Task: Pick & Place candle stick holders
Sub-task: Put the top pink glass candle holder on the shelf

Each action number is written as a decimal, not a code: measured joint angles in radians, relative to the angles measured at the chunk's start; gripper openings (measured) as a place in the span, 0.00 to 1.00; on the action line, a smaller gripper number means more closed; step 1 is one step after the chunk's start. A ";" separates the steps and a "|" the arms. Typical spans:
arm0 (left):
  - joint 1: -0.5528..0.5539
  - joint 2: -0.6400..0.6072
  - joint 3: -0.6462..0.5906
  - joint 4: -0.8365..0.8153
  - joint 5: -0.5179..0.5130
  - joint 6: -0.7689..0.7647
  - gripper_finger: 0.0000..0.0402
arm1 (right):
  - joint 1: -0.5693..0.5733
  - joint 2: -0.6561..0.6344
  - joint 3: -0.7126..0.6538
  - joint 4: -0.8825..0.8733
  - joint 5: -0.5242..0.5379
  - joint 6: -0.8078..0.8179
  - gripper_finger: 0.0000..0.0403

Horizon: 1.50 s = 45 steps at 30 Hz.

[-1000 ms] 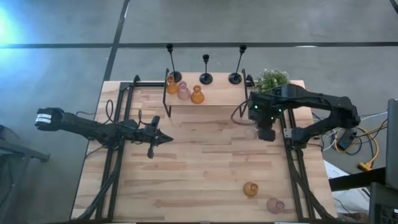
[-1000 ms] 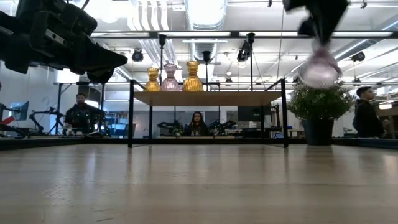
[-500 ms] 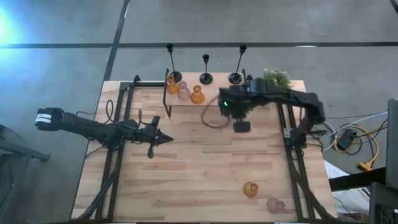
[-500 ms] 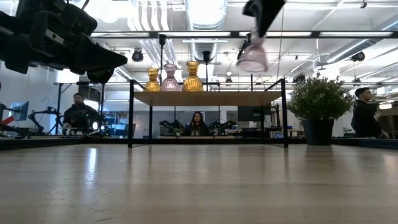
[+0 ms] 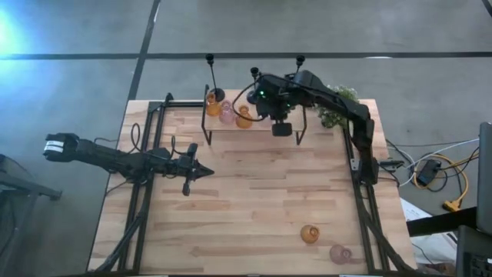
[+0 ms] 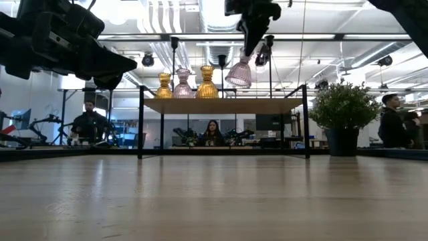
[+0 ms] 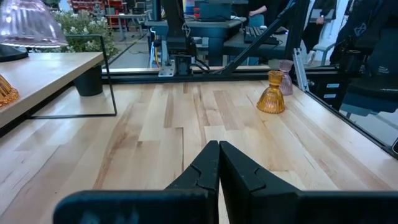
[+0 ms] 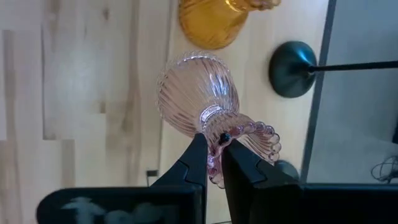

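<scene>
Right wrist view shows the right gripper (image 8: 214,149) pinched on the frilled rim of a pink glass holder (image 8: 199,96), which hangs tilted below it, over the shelf (image 6: 224,105). Ribbed glass looks light, slick and breakable; the narrow neck seems the safer hold. The left gripper (image 7: 219,163) waits, fingers together.

left gripper (image 7: 219,163): closed, raised, idle | right gripper (image 8: 214,155): clamped, arm extended
</scene>
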 joint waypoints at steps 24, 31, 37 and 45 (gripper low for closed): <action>0.000 0.000 0.000 0.001 0.000 0.000 0.03 | -0.031 0.009 -0.030 0.065 0.022 -0.095 0.05; 0.000 0.000 0.000 0.001 0.000 0.000 0.03 | -0.036 0.009 -0.074 0.068 0.025 -0.094 0.05; 0.000 0.000 0.000 0.001 0.000 0.000 0.03 | -0.035 0.009 -0.100 0.071 0.025 -0.091 0.05; 0.000 0.000 0.000 0.001 0.000 0.000 0.03 | -0.035 0.009 -0.108 0.096 0.019 -0.095 0.05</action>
